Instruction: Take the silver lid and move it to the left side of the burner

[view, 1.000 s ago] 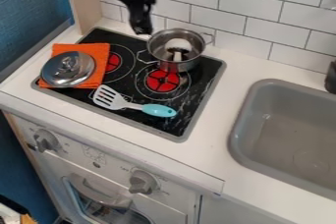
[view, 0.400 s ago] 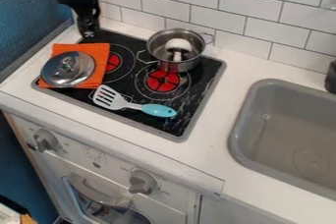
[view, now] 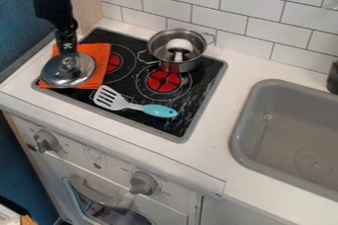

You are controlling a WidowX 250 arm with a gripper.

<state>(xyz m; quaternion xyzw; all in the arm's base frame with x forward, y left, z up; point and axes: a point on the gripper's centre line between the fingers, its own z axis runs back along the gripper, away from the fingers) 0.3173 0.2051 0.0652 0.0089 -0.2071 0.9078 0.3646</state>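
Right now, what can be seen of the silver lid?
The silver lid is round, domed and shiny, apparently metal, with a raised knob near its middle. It lies knob up on the orange cloth, at the left side of the stovetop. The end effector hangs over its knob; whether they touch, I cannot tell.

Toy kitchen | stovetop [view: 201, 99] | oven door [view: 102, 197] | sink [view: 300, 140] | tiled wall [view: 247, 14]
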